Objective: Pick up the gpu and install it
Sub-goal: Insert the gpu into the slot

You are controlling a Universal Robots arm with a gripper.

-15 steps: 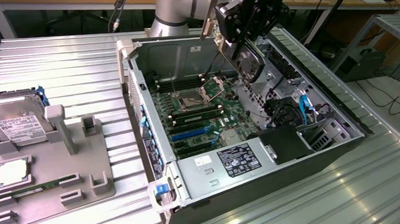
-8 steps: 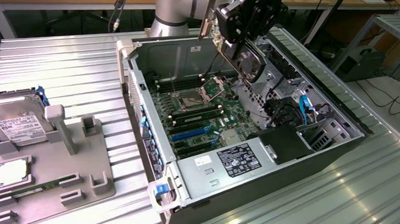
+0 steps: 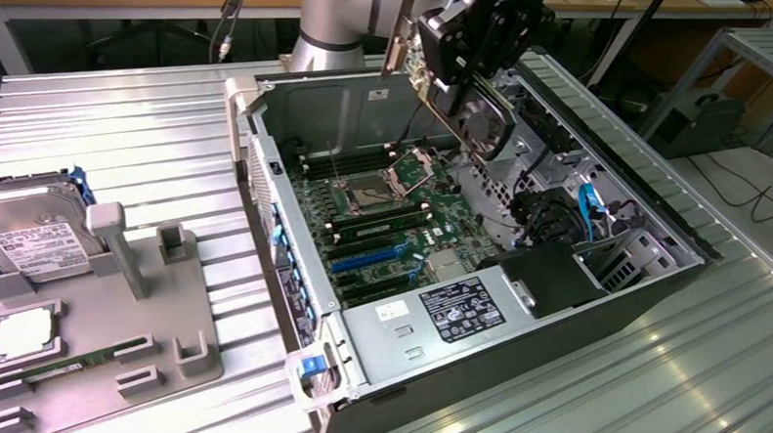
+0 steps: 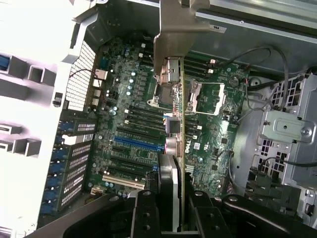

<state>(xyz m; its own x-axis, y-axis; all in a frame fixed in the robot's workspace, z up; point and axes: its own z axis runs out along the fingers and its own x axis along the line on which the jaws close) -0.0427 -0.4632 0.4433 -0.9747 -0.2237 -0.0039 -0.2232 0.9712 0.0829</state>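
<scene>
You have the gpu (image 3: pixel 486 128) (image 4: pixel 173 148) in the air over the open side of the computer case (image 3: pixel 647 223), above the end of the case nearest the arm's base. It is tilted, with its black fan face toward the exterior view's left and front, and its silver end bracket (image 3: pixel 397 31) (image 4: pixel 173 34) at the high end. Its lower edge is clear of the green board (image 3: pixel 386 217) (image 4: pixel 133 114) on the case floor, so it sits in no slot.

Your gripper (image 3: pixel 469 68) (image 4: pixel 176 218) holds the card at its upper part. The fingers (image 4: pixel 144 213) are closed partway, one on each flat side of the card, clamping it between them.

In the wrist view, the card's thin edge lines up over the processor socket (image 3: pixel 361 191) (image 4: pixel 208 96) in the case, with the blue slot (image 3: pixel 365 260) (image 4: pixel 136 144) just off to one side. The black-labelled power supply (image 3: pixel 468 308) fills the end of the case farthest from the arm.

Outside the case, on the exterior view's left of it, a grey holder tray (image 3: pixel 120 332) lies on the ribbed metal table (image 3: pixel 129 127). The tray carries a hard drive (image 3: pixel 26 240) and a narrow green memory stick (image 3: pixel 74 364), both well apart from the case.
</scene>
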